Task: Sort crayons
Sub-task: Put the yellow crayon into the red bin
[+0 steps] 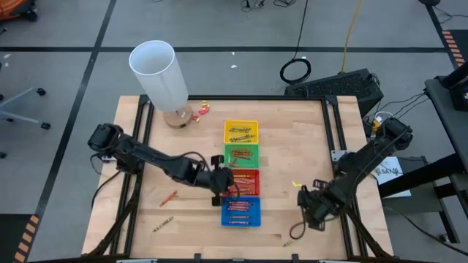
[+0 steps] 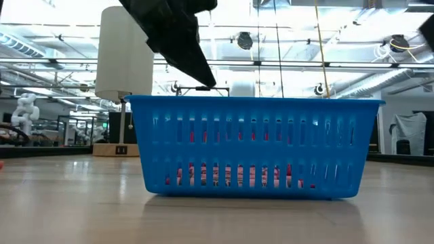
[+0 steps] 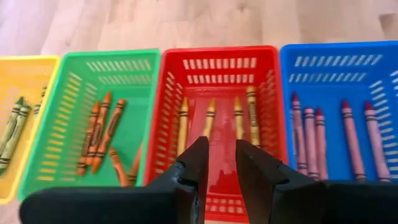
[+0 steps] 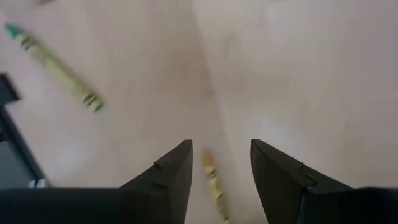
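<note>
Left claw [image 3: 221, 163] empty, slightly spread over red tray [image 3: 221, 59] | right claw [image 4: 219, 163] spread, still above crayon [image 4: 213, 177] | risk: off-centre pinch could roll it away

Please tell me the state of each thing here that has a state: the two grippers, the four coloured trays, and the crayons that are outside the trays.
left gripper: open, empty, over the red tray.
right gripper: open, above a yellow crayon on the table.
yellow tray: holds olive crayons.
green tray: holds orange crayons.
red tray: holds yellow crayons.
blue tray: holds reddish crayons.
orange crayon: loose on the table.
white cylinder: standing upright.
</note>
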Controlling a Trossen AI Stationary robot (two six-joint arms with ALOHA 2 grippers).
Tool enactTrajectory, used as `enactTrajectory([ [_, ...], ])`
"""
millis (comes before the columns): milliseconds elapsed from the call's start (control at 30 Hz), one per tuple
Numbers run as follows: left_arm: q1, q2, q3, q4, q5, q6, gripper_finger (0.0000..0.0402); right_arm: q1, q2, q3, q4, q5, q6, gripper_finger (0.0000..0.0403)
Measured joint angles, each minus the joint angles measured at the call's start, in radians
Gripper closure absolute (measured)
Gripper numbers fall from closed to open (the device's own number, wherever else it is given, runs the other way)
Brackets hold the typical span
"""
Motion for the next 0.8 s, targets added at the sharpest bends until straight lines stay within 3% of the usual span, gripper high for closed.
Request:
enactTrajectory([
  [267,-0.114,0.0,0.0,0.011,-0.103,-0.085,0.0322,0.19,0.017,0.0,0.017,0.002,0.215,0.0257],
  [500,-0.167,0.0,0.0,0.029,-0.175,-0.131,0.0322,0.289,0.091,-0.002,0.026,0.0,0.269,0.0257],
  [800,-0.171,0.0,0.0,0.071,-0.182,-0.134,0.0322,0.336,0.176,-0.002,-0.021,0.01,0.219,0.0257],
])
